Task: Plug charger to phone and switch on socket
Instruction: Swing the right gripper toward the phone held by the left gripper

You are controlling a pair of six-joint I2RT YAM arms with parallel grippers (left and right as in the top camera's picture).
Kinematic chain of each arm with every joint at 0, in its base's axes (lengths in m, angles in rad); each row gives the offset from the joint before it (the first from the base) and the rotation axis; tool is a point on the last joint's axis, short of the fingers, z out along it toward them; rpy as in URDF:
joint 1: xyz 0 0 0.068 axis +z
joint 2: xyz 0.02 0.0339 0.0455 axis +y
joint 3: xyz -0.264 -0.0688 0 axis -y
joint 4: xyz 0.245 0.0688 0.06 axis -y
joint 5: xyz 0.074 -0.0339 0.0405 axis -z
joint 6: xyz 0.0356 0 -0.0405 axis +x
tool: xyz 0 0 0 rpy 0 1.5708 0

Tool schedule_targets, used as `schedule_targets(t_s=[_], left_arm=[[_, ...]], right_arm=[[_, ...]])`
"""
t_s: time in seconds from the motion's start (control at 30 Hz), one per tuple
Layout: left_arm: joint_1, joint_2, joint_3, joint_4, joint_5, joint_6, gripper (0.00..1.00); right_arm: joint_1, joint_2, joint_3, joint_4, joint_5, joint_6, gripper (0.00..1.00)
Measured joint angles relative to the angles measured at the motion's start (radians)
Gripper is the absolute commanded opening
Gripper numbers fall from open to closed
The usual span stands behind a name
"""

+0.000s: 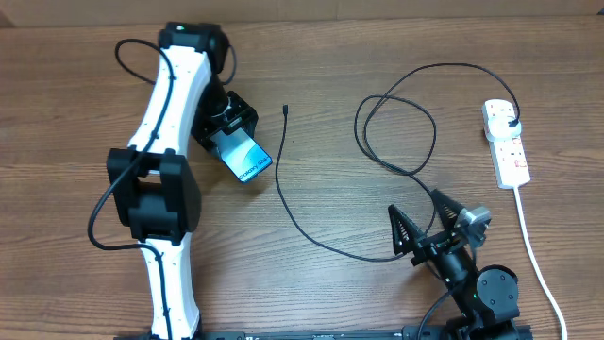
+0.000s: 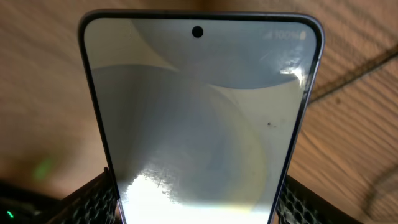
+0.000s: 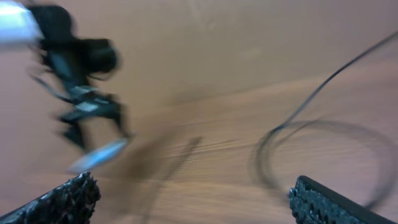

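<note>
My left gripper (image 1: 226, 127) is shut on the phone (image 1: 247, 159), holding it tilted above the table at the left centre; its light screen fills the left wrist view (image 2: 199, 118). The charger (image 1: 311, 231), a thin black cable, runs from its connector tip (image 1: 286, 109) near the phone, down and round in loops to its black plug (image 1: 511, 124), which sits in the white socket (image 1: 507, 144) at the right. My right gripper (image 1: 422, 222) is open and empty at the lower right, beside the cable. The cable shows blurred in the right wrist view (image 3: 298, 130).
The socket's thick white cord (image 1: 533, 250) runs down the right side to the front edge. The left arm's body (image 1: 160, 170) covers the left of the table. The right arm's base (image 1: 491, 293) stands at the front right.
</note>
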Motion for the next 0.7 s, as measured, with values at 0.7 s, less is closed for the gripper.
schedule_targets(t_s=[0.7], left_arm=[[-0.121, 0.000, 0.000, 0.175, 0.015, -0.068, 0.04]], right_arm=[[0.000, 0.064, 0.000, 0.127, -0.328, 0.560, 0.98]])
